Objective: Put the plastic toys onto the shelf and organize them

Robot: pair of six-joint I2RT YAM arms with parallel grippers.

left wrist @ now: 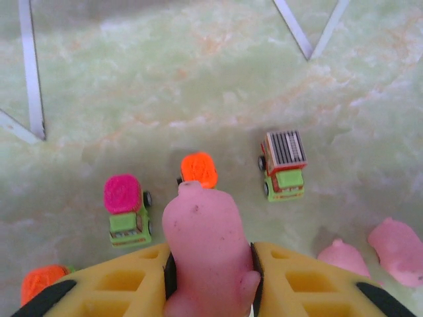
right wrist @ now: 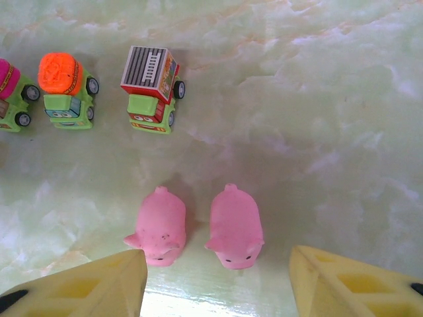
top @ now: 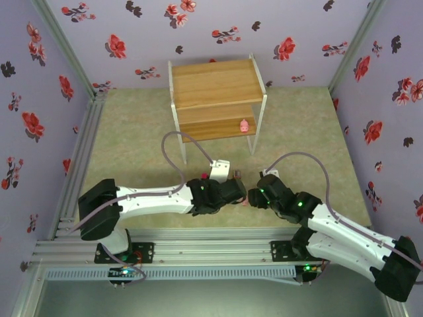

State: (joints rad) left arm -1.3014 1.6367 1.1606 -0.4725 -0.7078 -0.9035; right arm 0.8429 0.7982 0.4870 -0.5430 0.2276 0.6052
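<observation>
My left gripper is shut on a pale-pink pig toy, held a little above the mat. Beyond it stand a magenta-topped truck, an orange-topped truck and a grey-topped truck. Another orange-topped one sits at the lower left. My right gripper is open above two pink pigs, which lie side by side between its yellow fingers without touching them. The wooden shelf stands at the back, with one pink pig on its lower board.
Both grippers meet close together at the mat's near middle. The shelf's white legs rise just beyond the trucks. Flowered walls enclose the table on three sides, and an aluminium rail runs along the near edge.
</observation>
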